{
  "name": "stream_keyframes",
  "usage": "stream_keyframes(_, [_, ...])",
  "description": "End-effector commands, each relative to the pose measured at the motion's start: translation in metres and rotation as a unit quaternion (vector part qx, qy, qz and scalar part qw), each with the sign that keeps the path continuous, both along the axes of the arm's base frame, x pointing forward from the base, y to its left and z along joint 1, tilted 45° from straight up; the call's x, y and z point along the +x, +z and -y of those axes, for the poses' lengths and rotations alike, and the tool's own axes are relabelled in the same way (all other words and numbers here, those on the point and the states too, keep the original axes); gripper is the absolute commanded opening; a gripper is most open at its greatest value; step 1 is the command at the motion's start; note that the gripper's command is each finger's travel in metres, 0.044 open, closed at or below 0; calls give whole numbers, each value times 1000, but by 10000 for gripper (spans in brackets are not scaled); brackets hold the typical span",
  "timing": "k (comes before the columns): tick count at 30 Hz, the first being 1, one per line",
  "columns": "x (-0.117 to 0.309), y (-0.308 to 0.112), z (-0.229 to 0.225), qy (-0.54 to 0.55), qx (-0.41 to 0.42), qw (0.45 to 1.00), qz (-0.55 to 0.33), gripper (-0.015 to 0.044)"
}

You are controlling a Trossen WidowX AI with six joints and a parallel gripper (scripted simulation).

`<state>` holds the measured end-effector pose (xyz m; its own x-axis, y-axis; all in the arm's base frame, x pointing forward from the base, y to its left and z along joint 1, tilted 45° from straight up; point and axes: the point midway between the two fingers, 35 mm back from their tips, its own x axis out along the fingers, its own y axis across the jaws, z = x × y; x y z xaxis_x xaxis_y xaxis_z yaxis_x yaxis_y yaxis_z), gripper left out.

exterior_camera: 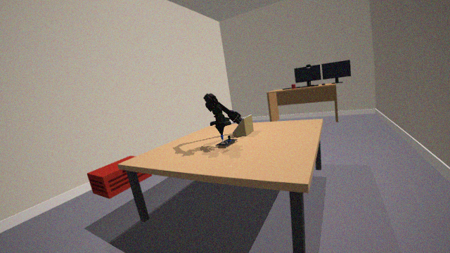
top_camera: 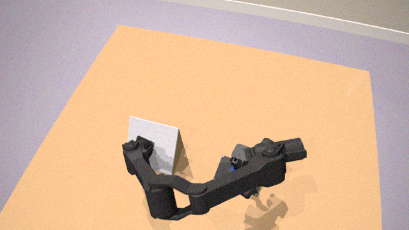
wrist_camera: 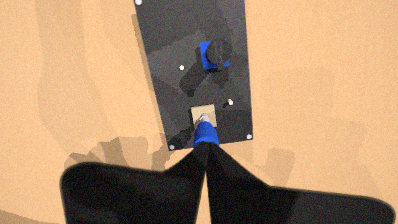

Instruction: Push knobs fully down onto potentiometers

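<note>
The dark circuit board (wrist_camera: 170, 30) (top_camera: 223, 166) lies under the arm, partly hidden in the top view. In the wrist view a blue knob (wrist_camera: 206, 134) (exterior_camera: 222, 137) stands over the tan potentiometer (wrist_camera: 196, 113), with pale shaft showing between them. A black knob (wrist_camera: 218, 51) (exterior_camera: 229, 137) stands over the blue potentiometer (wrist_camera: 204, 61); the gap below it cannot be judged. My gripper (wrist_camera: 207, 148) (exterior_camera: 221, 133) is shut and empty, fingertips together at the top of the blue knob. Whether they press on it cannot be told. The tips are hidden in the top view.
A pale wedge-shaped block (top_camera: 166, 137) (exterior_camera: 249, 126) stands on the table (top_camera: 223, 80) (exterior_camera: 274, 151) near the arm's base. Small white pins (wrist_camera: 181, 67) show on the board, and white dots mark its corners. The arm's forearm (top_camera: 243, 182) passes over the board.
</note>
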<state>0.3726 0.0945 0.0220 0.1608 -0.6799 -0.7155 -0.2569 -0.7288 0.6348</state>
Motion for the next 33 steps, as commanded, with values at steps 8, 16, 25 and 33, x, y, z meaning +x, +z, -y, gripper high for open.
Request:
stream_keyframes(8, [7,-17,21,-17,-6,1000,-2,0])
stream_keyframes(16, [7,-18,22,-17,-6,1000,-2,0])
stream_keyframes(25, [8,-22,26,-17,-6,1000,-2,0])
stream_keyframes(33, [8,-24,27,-17,-6,1000,-2,0])
